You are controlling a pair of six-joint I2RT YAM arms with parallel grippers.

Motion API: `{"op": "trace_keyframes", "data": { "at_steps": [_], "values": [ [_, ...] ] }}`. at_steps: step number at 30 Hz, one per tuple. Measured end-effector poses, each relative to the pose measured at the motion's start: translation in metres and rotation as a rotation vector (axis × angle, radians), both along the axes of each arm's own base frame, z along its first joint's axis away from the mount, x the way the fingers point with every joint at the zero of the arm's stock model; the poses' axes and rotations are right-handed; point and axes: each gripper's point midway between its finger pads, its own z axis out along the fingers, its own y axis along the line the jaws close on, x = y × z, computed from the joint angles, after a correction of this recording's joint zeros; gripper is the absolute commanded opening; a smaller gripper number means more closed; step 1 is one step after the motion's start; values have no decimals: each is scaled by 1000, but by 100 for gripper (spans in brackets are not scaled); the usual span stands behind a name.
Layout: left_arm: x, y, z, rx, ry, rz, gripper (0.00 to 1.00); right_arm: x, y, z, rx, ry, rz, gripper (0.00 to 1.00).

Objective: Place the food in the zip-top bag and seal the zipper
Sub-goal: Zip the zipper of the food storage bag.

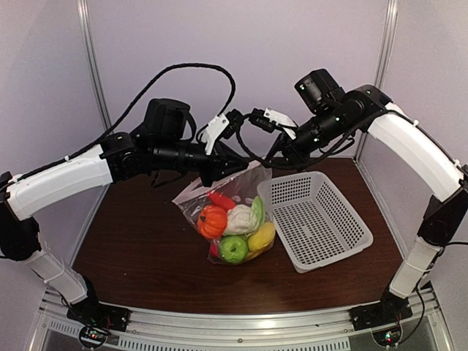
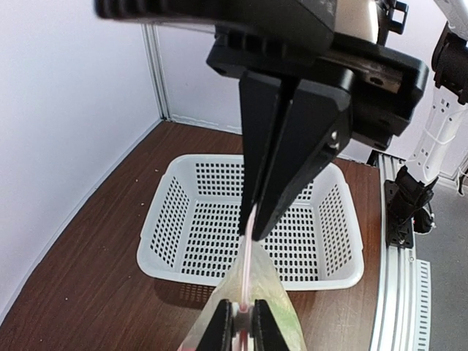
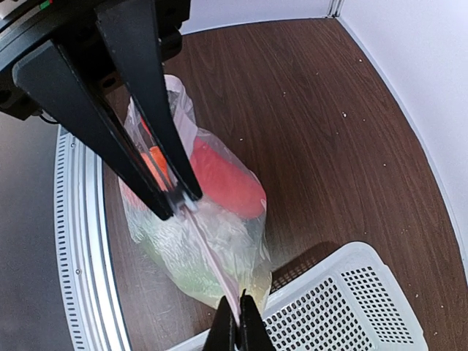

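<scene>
The zip-top bag [image 1: 191, 199] stood in the middle of the top view on the brown table [image 1: 139, 248], already loaded with the food: the orange pumpkin [image 1: 212, 221], white cauliflower [image 1: 239, 218], green apple [image 1: 233, 249] and a yellow lemon [image 1: 262, 237] showed through the clear plastic, and the right wrist view showed a red pepper [image 3: 219, 179] inside as well. Its mouth edge was lifted toward the upper centre of that frame and stretched taut between the two arms. The left gripper [image 2: 252, 228] was clenched on the zipper [image 2: 247, 267], a thin pinkish strip running down the middle of the left wrist view. The right gripper [image 3: 181, 206] was likewise clamped on that strip, further along it. Whether the strip between them was pressed closed could not be told, nor could the slider tab be made out for certain. Just to the right of the bag, touching or nearly touching it, the white perforated basket [image 1: 322, 219] held nothing. As a judgement, the loading looked finished and only the sealing was left: running the closure shut along the mouth while the other end was held.
</scene>
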Motion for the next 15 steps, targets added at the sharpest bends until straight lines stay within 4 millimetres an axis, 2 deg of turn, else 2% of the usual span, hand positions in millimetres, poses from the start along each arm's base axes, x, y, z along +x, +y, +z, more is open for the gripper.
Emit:
{"op": "trace_keyframes", "data": {
  "at_steps": [15],
  "values": [
    [-2,37,-7,62,24,70,3,24,-46,-5,10,-6,-96,0]
  ]
}}
